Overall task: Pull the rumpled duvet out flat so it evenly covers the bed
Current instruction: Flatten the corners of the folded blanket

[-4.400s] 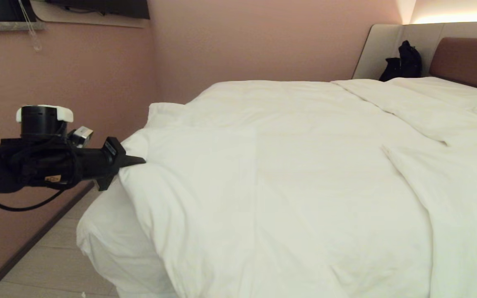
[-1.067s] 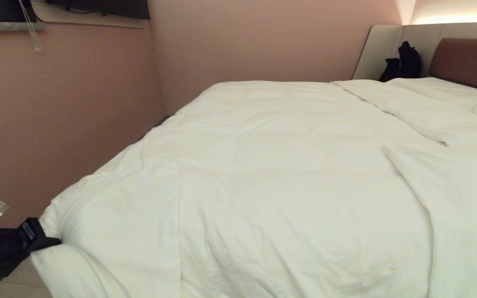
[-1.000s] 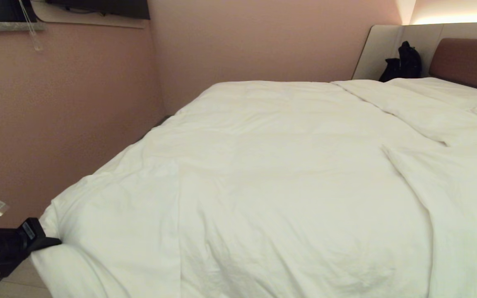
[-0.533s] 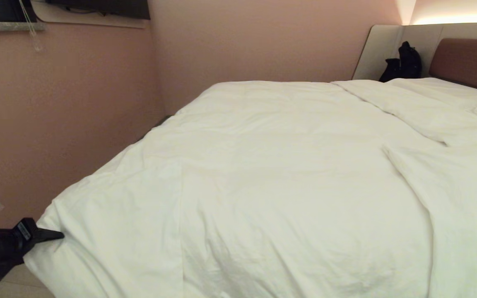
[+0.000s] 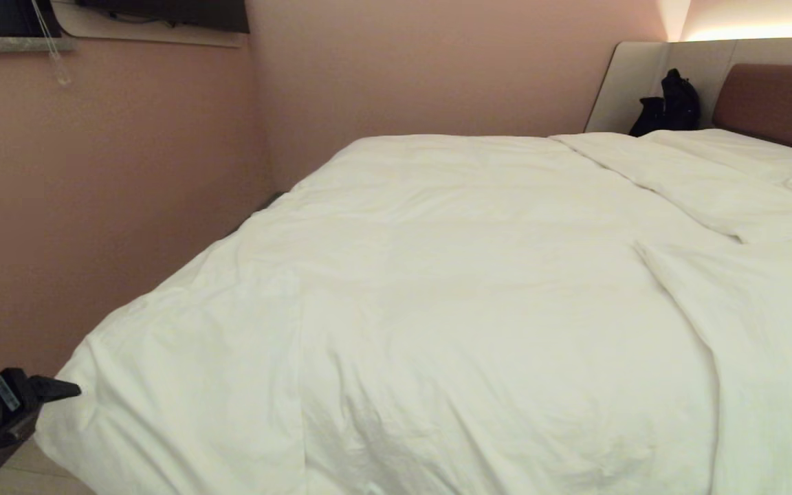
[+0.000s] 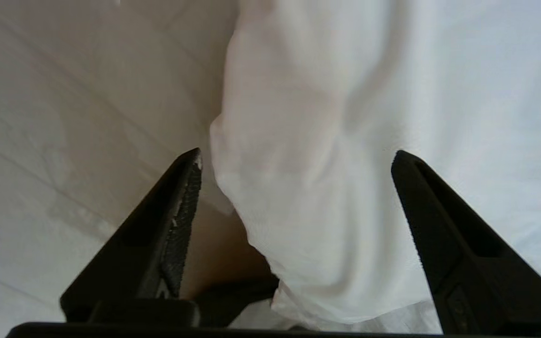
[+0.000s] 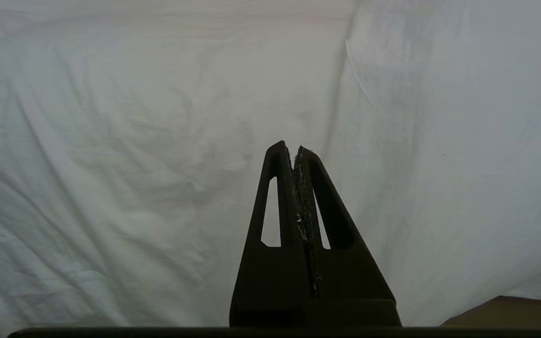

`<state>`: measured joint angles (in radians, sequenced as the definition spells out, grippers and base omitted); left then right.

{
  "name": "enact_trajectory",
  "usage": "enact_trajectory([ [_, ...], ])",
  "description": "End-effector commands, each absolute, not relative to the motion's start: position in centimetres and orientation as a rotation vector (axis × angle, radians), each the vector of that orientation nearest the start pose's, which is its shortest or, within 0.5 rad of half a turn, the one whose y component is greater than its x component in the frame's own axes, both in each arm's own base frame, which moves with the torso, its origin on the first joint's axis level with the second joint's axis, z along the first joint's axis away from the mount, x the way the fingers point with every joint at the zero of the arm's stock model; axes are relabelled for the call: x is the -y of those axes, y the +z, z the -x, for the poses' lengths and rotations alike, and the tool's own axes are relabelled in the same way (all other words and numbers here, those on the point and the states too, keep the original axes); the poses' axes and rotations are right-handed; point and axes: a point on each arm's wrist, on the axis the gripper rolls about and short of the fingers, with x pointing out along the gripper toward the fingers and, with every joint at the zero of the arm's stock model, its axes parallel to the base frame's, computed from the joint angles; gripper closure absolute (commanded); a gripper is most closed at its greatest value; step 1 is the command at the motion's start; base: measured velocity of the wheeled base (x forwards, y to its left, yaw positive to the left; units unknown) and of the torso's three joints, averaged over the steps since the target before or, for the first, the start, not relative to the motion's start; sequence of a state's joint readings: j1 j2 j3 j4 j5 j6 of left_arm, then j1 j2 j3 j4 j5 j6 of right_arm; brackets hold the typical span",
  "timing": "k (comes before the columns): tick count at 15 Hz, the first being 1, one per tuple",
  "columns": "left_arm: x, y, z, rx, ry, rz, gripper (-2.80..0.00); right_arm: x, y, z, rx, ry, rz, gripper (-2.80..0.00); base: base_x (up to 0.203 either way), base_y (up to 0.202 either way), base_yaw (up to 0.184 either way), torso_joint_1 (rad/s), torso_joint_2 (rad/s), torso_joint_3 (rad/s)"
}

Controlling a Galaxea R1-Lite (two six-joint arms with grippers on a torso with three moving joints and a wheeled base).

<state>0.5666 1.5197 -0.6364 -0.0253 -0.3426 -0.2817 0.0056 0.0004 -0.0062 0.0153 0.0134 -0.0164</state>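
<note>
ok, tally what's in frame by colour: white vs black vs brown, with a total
White: 1, the duvet
Black: 3, the left gripper, the right gripper, the bag by the headboard
Brown: 1, the headboard
Total: 5

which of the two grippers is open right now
The left gripper, beside the duvet corner at the bed's near left edge: its fingers stand wide apart with the white cloth loose between them. The right gripper has its fingers pressed shut, holding nothing.
</note>
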Motion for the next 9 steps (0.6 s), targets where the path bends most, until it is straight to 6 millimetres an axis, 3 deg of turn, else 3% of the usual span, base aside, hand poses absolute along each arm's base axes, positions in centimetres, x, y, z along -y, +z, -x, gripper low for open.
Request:
enact_trajectory([
  [1,-10.4,15.8,-17.7,-0.648,0.311,0.604,-2.80,0.0,7.6,2.3,-0.011,0.020,0.017,0.00,0.000,0.000,0.000,0.000,0.00,0.000],
  [3,-9.7,17.5,-16.6,-0.572,0.310,0.567,-2.80,0.0,7.6,2.3,-0.011,0.020,0.017,0.00,0.000,0.000,0.000,0.000,0.00,0.000],
  [6,-7.8,22.0,-13.8,-0.367,0.306,0.452,-2.80,0.0,7.6,2.3,-0.011,0.020,0.017,0.00,0.000,0.000,0.000,0.000,0.00,0.000],
  [9,-7.2,24.9,-13.3,-0.266,0.266,0.348,-2.80,0.0,7.6,2.3,-0.011,0.020,0.017,0.00,0.000,0.000,0.000,0.000,0.00,0.000],
])
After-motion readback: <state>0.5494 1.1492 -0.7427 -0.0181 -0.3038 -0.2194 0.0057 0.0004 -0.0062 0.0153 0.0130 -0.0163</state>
